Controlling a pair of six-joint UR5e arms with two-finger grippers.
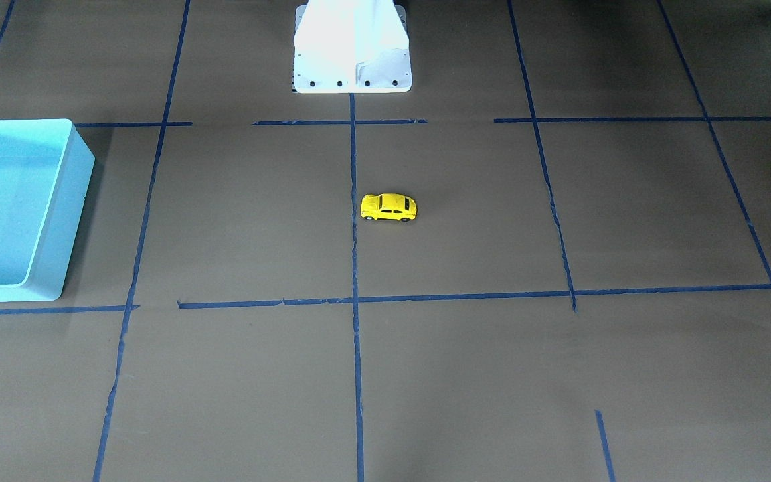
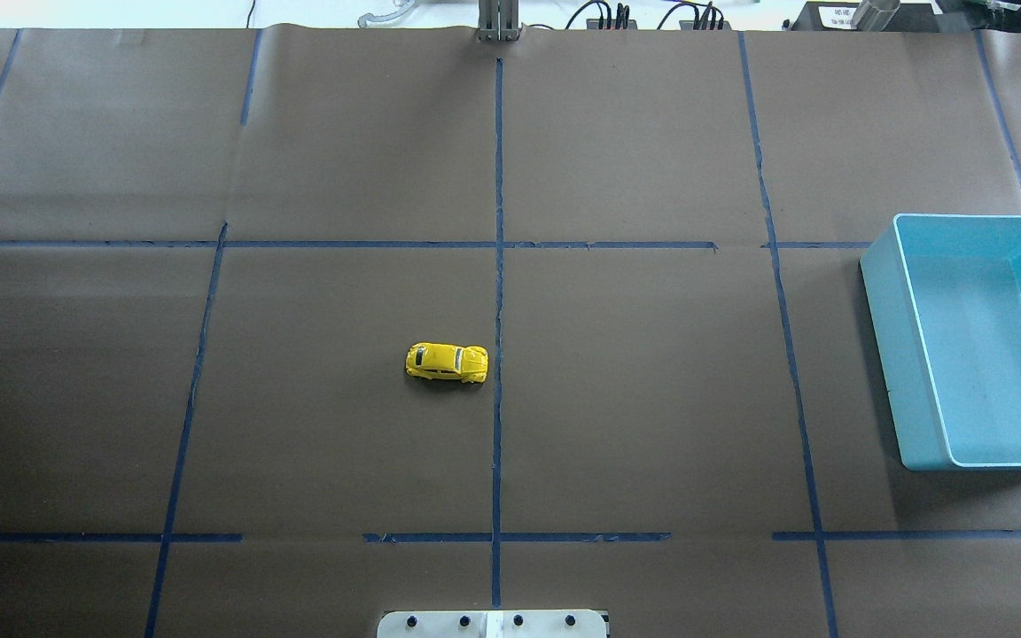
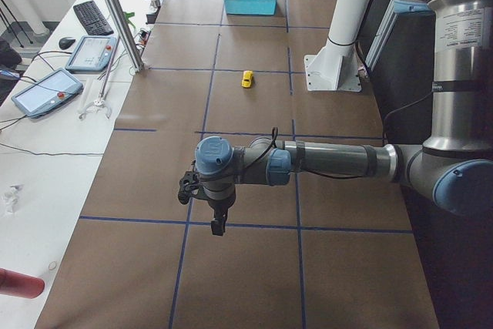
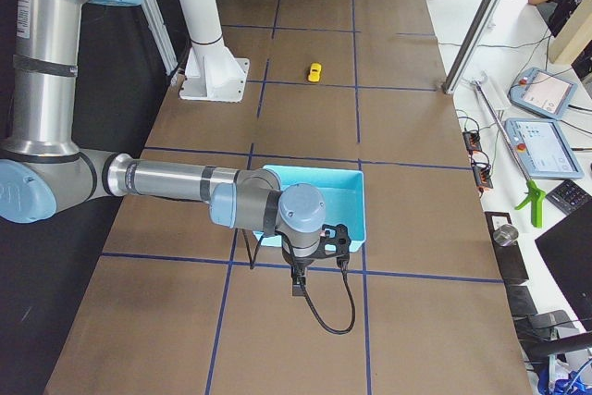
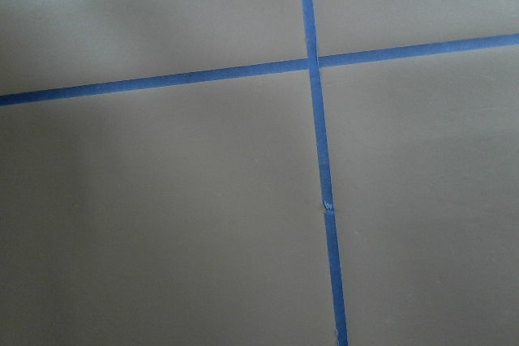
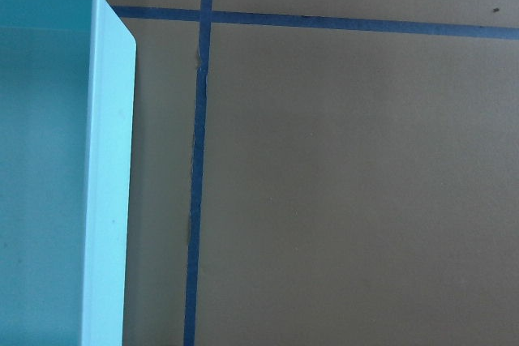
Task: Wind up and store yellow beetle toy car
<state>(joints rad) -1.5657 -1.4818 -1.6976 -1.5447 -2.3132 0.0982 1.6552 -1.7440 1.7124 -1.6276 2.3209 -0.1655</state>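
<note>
While the yellow beetle toy car [image 2: 446,362] stands on its wheels mid-table, just beside the centre tape line [image 2: 498,292], both my grippers hang well apart from it.

- Left gripper [image 3: 218,225], right gripper [image 4: 298,284]: fingers apart or together, I cannot tell.
- Risk: the small rounded body slips from my pinch or rolls away.
- Risk: the turquoise bin [image 2: 896,354] is far off; a weak hold drops the car on the way.

Glossy yellow beetle toy car [image 2: 446,362]; matt brown paper cover [image 2: 652,399] (blue tape lines [image 2: 498,177]); smooth plastic bin [image 2: 899,328].
</note>
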